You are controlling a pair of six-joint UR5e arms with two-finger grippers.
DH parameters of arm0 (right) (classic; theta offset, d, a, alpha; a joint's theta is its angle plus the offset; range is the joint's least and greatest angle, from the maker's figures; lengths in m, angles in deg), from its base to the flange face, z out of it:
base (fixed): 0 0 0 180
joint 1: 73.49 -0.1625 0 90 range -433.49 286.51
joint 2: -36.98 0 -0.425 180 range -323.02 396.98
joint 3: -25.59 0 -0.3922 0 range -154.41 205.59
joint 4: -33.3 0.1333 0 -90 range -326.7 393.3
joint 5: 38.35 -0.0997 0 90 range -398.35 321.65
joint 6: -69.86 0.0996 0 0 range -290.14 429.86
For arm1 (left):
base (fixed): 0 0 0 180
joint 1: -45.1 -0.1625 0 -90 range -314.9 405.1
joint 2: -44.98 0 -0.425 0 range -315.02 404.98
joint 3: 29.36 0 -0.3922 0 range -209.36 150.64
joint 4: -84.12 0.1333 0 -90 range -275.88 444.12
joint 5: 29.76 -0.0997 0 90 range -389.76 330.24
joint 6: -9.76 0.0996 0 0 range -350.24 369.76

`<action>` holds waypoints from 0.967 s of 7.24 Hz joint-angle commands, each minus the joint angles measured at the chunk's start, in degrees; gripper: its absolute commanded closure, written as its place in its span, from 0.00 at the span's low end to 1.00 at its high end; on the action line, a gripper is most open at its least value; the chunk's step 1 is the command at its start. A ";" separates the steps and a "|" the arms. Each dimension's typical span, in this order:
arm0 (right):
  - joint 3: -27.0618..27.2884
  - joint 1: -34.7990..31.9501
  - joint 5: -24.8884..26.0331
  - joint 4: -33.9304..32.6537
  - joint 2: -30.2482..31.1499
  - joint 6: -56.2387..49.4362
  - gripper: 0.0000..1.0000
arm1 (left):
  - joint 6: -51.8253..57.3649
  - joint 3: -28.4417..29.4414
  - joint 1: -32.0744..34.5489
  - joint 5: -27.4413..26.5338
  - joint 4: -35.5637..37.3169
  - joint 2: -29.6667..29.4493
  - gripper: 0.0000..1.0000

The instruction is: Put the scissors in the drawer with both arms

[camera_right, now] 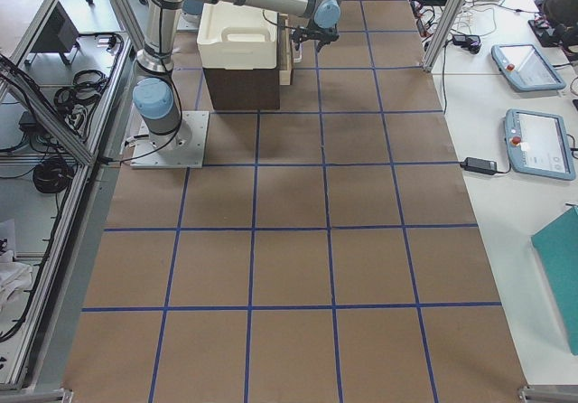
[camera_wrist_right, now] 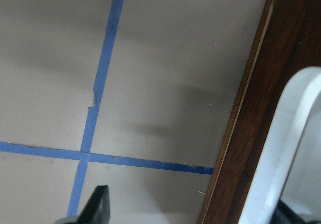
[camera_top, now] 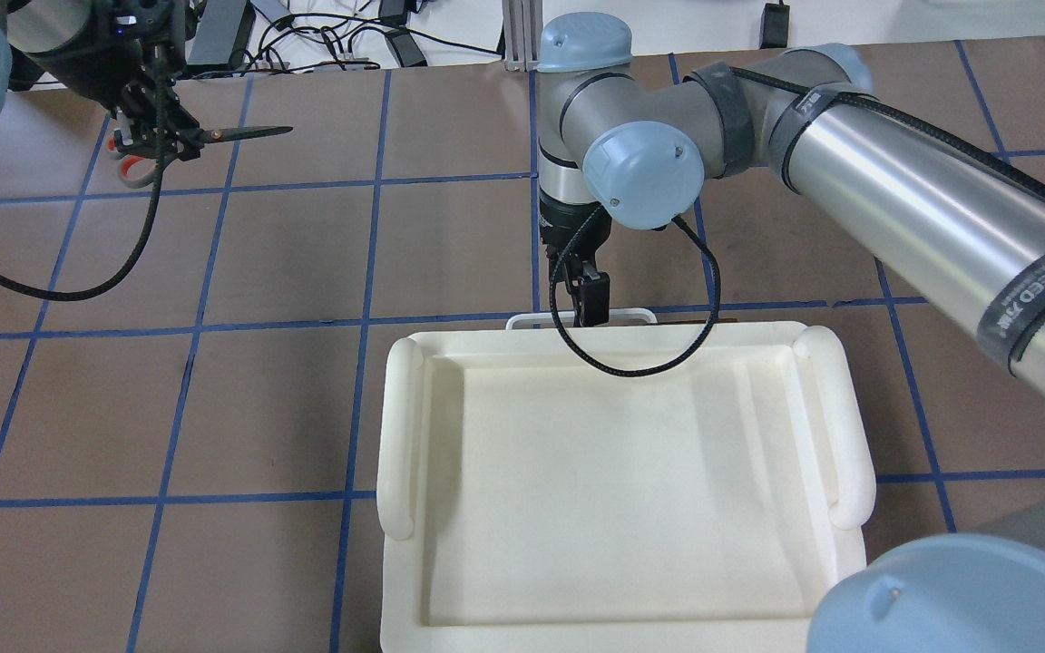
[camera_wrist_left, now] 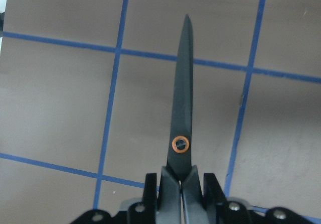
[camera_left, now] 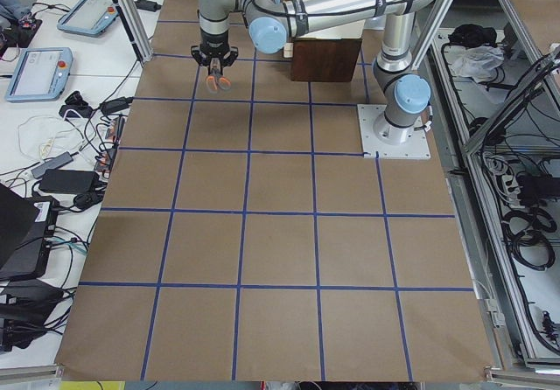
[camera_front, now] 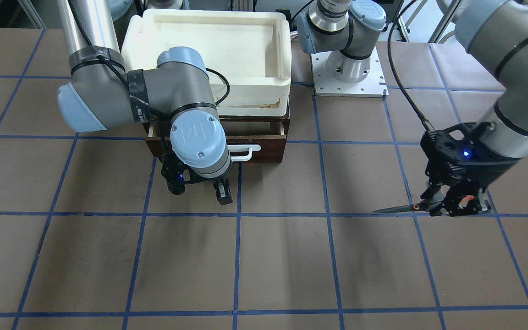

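Note:
My left gripper [camera_front: 452, 206] is shut on the scissors [camera_front: 397, 209] at their grey, orange-lined handles. The dark blades stick out level over the table, pointing toward the middle. In the left wrist view the scissors [camera_wrist_left: 181, 113] run straight out from the shut gripper [camera_wrist_left: 181, 184]; they also show in the overhead view [camera_top: 250, 133]. The dark brown drawer [camera_front: 268, 146] with its white bar handle [camera_front: 245, 151] stands slightly pulled out under a cream tray. My right gripper [camera_front: 198, 190] is open with one finger behind that handle [camera_wrist_right: 281, 153], not closed on it.
The cream-white plastic tray [camera_front: 287, 55] rests on top of the drawer box and hides most of it from overhead [camera_top: 400, 426]. The left arm's base plate [camera_front: 349, 82] is bolted beside the box. The table is brown with a blue tape grid.

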 commanded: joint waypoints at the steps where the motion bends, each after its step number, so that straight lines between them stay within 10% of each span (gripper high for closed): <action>1: -1.00 0.12 0.07 -1.65 -1.15 -0.01 0.00 | -7.80 0.51 5.08 -2.10 -8.90 3.41 1.00; 7: -3.64 0.74 0.33 -1.65 -2.20 -1.51 0.00 | -8.44 -1.59 7.47 -3.07 -15.53 7.13 1.00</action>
